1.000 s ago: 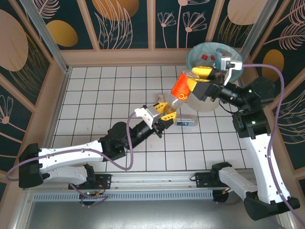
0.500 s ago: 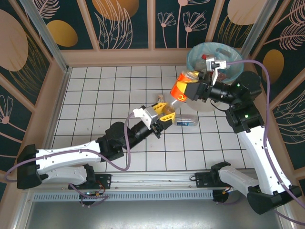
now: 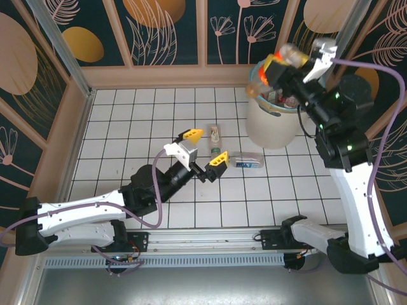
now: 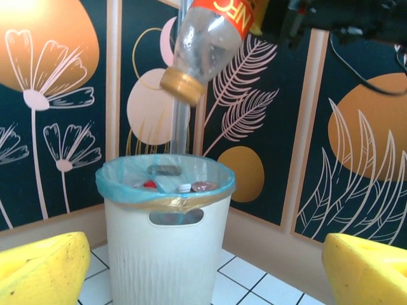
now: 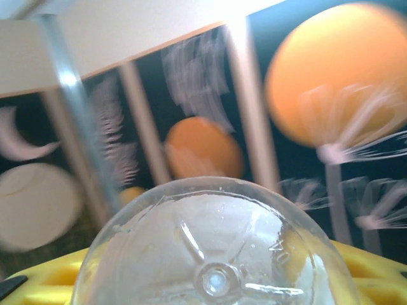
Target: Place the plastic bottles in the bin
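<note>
- The right gripper [image 3: 277, 66] is clamped on the orange-capped bottle [image 4: 205, 39], holding it tilted cap-down above the bin [image 4: 166, 254]; the bottle's clear base faces the right wrist camera
- The left gripper [image 3: 206, 147] is spread wide with nothing in it, over the tiled table [image 3: 127, 127]
- A blue-labelled bottle [image 3: 247, 162] lies on the tiles just beside the left gripper; a second bottle [image 3: 217, 133] lies near it
- Red and white caps show inside the bin's blue-green liner [image 4: 117, 184]

arms [image 3: 82, 213]: two, white shells, black joints | cables [image 3: 155, 190]: lilac, looping off each arm | fingers [image 4: 356, 267]: yellow tips, white mounts | lights [image 3: 348, 147]: green dots, right arm [image 3: 359, 203]
</note>
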Robot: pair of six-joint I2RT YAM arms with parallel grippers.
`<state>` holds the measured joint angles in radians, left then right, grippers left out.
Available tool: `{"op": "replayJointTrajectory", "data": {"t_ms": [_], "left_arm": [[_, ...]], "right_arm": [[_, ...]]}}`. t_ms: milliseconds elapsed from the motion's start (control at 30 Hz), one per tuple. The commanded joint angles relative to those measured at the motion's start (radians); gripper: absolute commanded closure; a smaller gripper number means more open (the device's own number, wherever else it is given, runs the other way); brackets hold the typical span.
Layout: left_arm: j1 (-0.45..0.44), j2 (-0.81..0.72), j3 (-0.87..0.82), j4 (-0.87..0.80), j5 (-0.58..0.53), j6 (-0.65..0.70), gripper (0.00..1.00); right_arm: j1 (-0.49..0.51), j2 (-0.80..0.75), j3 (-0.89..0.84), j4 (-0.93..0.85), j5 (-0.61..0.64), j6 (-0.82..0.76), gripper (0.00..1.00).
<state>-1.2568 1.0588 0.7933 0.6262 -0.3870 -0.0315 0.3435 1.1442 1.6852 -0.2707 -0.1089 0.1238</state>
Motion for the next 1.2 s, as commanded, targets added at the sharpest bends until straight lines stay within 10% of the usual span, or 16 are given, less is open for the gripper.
{"op": "replayJointTrajectory", "data": {"t_ms": [0,400,733,933,1167], "left_arm": [[-0.001,-0.031,-0.019,-0.026,-0.049,-0.073,0.06],[0.000,-0.069,-0.017,-0.159,-0.170,-0.108,0.03],[0.000,-0.033,-0.017,-0.142,-0.187,-0.087,0.01],[-0.001,-0.014,-0.011,-0.137,-0.191,-0.083,0.01],[-0.001,-0.013,-0.009,-0.141,-0.175,-0.091,0.02]], "right_arm": [[-0.008,0.136,0.102,-0.064,0.417,-0.213,0.61],[-0.050,0.422,0.123,0.053,0.864,-0.469,0.57],[-0.141,0.451,-0.048,0.142,0.857,-0.503,0.48],[-0.141,0.510,-0.011,0.047,0.893,-0.483,0.18],[-0.139,0.544,0.062,-0.062,0.881,-0.423,0.17]]}}
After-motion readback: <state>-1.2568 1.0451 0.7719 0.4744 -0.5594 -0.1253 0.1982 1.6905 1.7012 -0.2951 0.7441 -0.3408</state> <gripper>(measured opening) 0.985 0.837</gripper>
